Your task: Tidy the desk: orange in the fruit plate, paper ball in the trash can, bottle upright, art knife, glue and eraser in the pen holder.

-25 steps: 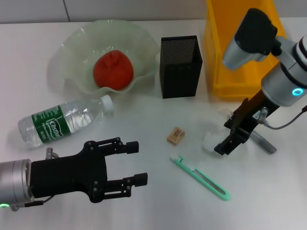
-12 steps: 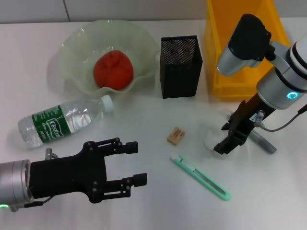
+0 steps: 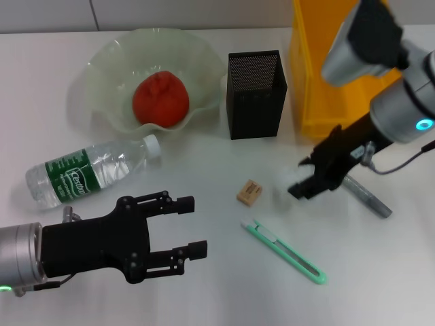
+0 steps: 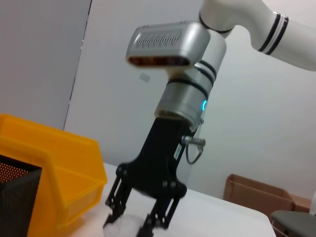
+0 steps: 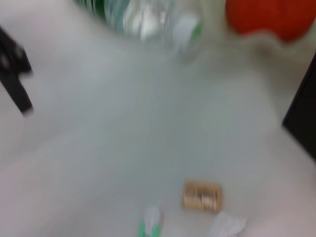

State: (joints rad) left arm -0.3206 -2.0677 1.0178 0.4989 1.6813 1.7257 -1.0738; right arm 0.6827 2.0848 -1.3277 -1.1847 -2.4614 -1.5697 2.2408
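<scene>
On counter [image 3: 204,299], right pincer [image 3: 304,185] pinches paper ball [image 3: 291,182]; left pincer [image 3: 182,226] spread, idle. Orange [image 3: 160,99] plated; bottle [image 3: 88,170], knife [image 3: 284,250], glue [image 3: 367,197], eraser [image 3: 249,192] remain.

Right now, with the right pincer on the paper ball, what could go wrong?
1. The right pincer seems to pinch only an edge of the paper ball; it may slip loose before reaching the yellow bin.
2. The glue stick lies just beside that arm and could get knocked.
</scene>
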